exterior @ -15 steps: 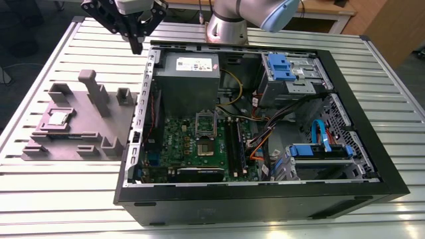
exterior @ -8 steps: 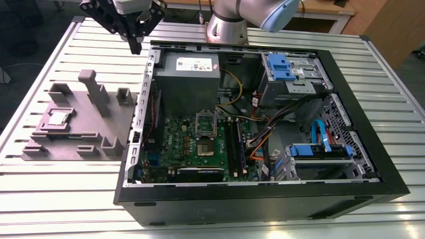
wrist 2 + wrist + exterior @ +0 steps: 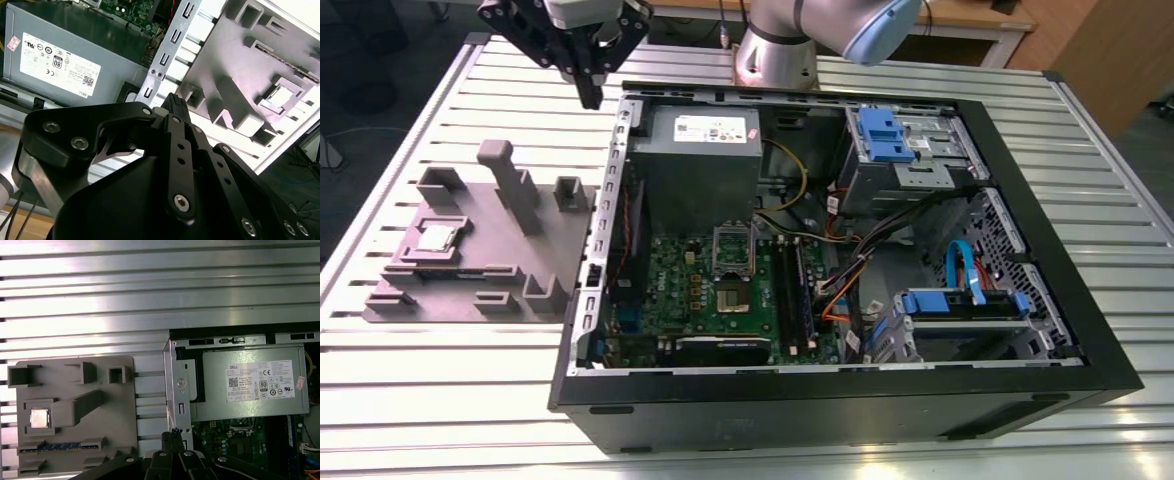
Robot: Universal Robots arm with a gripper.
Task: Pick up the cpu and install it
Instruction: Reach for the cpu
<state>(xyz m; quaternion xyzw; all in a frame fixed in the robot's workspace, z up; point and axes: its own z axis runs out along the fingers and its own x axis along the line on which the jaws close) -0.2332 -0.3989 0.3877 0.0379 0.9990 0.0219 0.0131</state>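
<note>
the pincer (image 3: 591,95) is seen in the exterior view high over the desk (image 3: 454,400), above the corner of the open case (image 3: 854,400) on the exterior view's left, close to the grey box (image 3: 704,150). its fingers are drawn together into one dark tip and nothing is held between them. the same closed tip is shown in both wrist views (image 3: 175,102) (image 3: 172,436), set over the metal side wall of the case, between the grey box (image 3: 250,385) and the jig (image 3: 75,405).

the cpu (image 3: 438,237) is lodged flat in a square recess of the grey jig (image 3: 494,270), which is laid on the slatted desk just beside the case, on the exterior view's left. its silvery top is turned upward. it is well apart from the pincer and is touched by nothing. it is also seen in both wrist views (image 3: 281,95) (image 3: 40,418), seated in the same recess, with raised grey blocks of the jig around it.

inside the case a green board (image 3: 720,290) is laid flat below the grey box, and a socket (image 3: 734,262) is seen near its middle. long black slots (image 3: 794,285) are set just beside the socket. blue brackets (image 3: 887,135) and loose cables are found on the exterior view's right of the case. the arm's base (image 3: 781,50) is mounted on the desk behind the case.
</note>
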